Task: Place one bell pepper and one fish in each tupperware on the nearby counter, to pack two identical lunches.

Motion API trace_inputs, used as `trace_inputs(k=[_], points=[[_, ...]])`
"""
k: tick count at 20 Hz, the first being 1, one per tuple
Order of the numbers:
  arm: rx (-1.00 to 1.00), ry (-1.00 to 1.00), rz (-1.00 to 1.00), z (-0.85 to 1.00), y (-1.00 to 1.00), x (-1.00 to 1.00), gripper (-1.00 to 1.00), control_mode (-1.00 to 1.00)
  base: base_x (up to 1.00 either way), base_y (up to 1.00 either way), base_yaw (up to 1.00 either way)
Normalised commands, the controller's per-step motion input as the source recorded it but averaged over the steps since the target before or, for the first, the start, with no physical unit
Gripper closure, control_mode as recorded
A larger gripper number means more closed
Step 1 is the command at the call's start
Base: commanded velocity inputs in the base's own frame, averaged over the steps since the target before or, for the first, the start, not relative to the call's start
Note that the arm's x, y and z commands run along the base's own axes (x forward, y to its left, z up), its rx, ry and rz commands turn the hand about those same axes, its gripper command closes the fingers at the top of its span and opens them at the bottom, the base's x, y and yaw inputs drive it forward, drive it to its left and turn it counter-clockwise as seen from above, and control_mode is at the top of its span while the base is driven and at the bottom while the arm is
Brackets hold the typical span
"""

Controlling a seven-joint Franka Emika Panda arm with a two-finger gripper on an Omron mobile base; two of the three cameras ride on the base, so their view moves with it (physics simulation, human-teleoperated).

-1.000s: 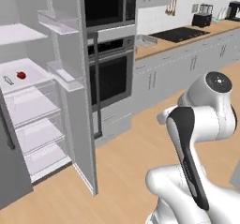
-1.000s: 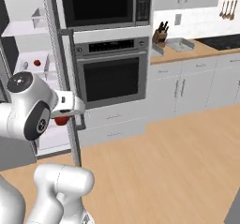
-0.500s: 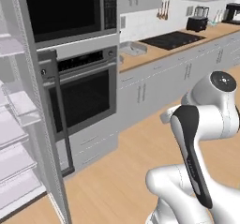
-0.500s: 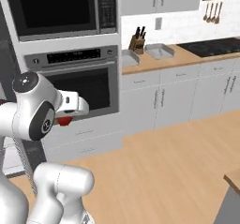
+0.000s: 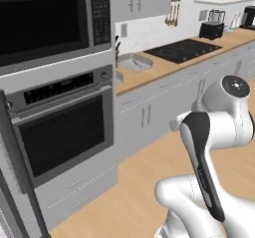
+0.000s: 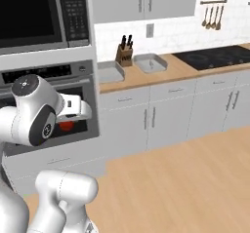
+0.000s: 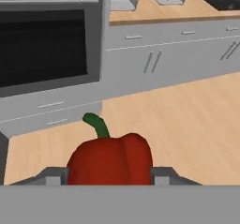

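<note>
My gripper (image 7: pixel 111 175) is shut on a glossy red bell pepper (image 7: pixel 111 160) with a green stem, and carries it in front of the oven. From the right base camera the same bell pepper (image 6: pixel 67 126) hangs under the hand (image 6: pixel 74 108). Two pale grey tupperwares (image 6: pixel 150 63) (image 6: pixel 110 72) lie side by side on the light wood counter (image 6: pixel 183 71), well ahead of the gripper and to its right. The left base camera catches one tupperware (image 5: pixel 134 61) on the counter (image 5: pixel 164 68). One fish is in view in the tupperware nearer the cooktop.
A wall oven (image 5: pixel 64 127) with a microwave (image 5: pixel 45 23) above it stands to the left. A knife block (image 6: pixel 125 55) sits behind the tupperwares. A black cooktop (image 6: pixel 215 56) lies further right. Wooden floor (image 6: pixel 185 178) stretches in front of the cabinets.
The whole scene has slid left as the base moved: the open fridge has left the frames, and the oven, counter and tupperwares have come nearer. The pepper stays in the gripper.
</note>
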Motion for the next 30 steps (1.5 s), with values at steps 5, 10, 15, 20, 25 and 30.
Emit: trace_inputs(k=[5, 10, 15, 20, 25, 30], points=[[0.00, 0.00, 0.00, 0.00, 0.00, 0.00, 1.00, 1.00, 1.00, -0.55, 0.00], [0.00, 0.00, 0.00, 0.00, 0.00, 0.00, 1.00, 1.00, 1.00, -0.54, 0.00], [0.00, 0.00, 0.00, 0.00, 0.00, 0.00, 1.00, 1.00, 1.00, -0.54, 0.00], [0.00, 0.00, 0.00, 0.00, 0.00, 0.00, 1.00, 1.00, 1.00, -0.48, 0.09], [0.00, 0.00, 0.00, 0.00, 0.00, 0.00, 1.00, 1.00, 0.99, -0.45, 0.40], [0.00, 0.00, 0.00, 0.00, 0.00, 0.00, 1.00, 1.00, 0.79, -0.35, 0.63]])
